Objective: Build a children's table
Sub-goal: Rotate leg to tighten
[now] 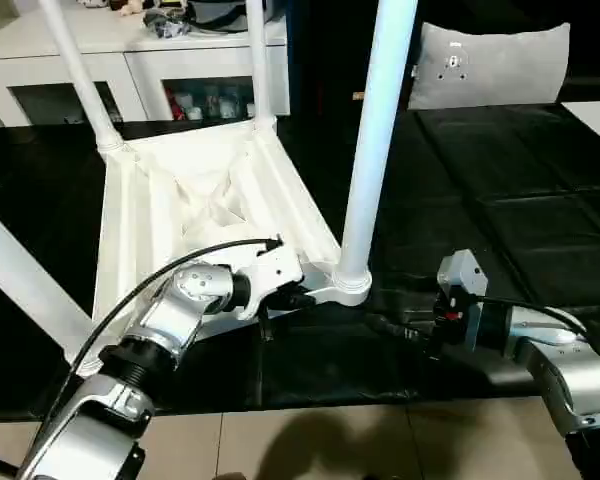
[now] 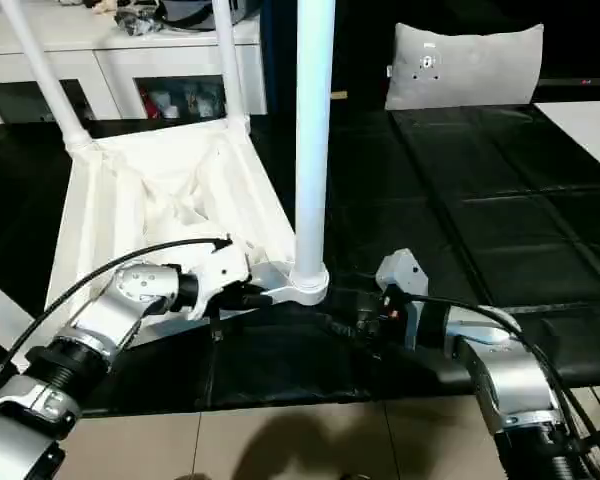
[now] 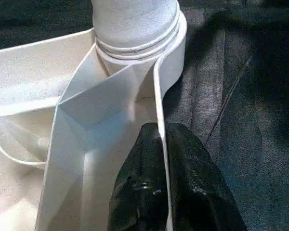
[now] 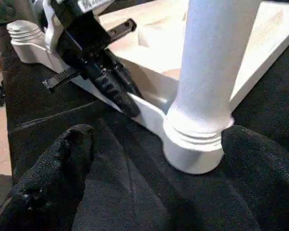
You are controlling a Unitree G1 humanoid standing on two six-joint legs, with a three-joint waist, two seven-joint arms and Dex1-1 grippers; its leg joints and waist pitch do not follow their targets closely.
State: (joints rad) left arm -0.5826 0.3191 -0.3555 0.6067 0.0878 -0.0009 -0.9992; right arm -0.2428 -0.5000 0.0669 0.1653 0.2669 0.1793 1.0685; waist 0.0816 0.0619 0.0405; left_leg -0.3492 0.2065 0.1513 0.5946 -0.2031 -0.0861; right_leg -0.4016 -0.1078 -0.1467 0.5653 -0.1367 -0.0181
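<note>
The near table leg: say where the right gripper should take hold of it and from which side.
Grip the leg low on its round shaft, just above the ringed collar seated in the corner socket. Come in level from the open black surface side: the right gripper is lined up with it there, still a little short of it, while the left gripper pinches the rim opposite.

The upside-down children's table [image 1: 180,200] fills the left and middle of the frame, and its tall legs [image 1: 375,140] stick up in the way. The left hand [image 1: 298,298] is pinched on its near rim. The black tabletop [image 1: 520,210] on the right is bare, up to a grey pillow [image 1: 490,65] at the upper right.
</note>
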